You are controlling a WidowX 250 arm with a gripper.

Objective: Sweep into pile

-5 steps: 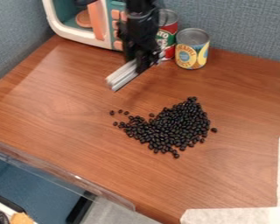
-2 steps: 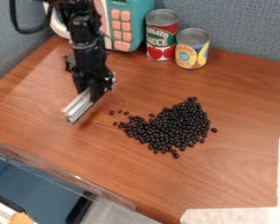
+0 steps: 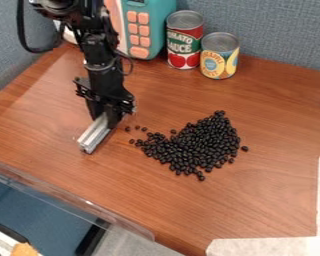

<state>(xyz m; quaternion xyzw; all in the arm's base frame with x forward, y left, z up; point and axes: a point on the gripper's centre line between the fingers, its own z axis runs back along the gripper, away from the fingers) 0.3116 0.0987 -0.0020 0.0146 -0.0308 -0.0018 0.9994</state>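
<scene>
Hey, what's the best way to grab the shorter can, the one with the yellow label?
Probably by the upper side wall, from straight above, with one tip in front and one behind. The short can stands upright and round, and the taller can crowds its left side in the picture. The pincer should likely set down the silver bar first.

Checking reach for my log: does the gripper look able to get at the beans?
Likely yes: the gripper is beside the beans, and nothing appears to stand between them.

Bright, diffuse light; soft shadows; faint sheen on the tabletop (image 3: 269,195).
</scene>
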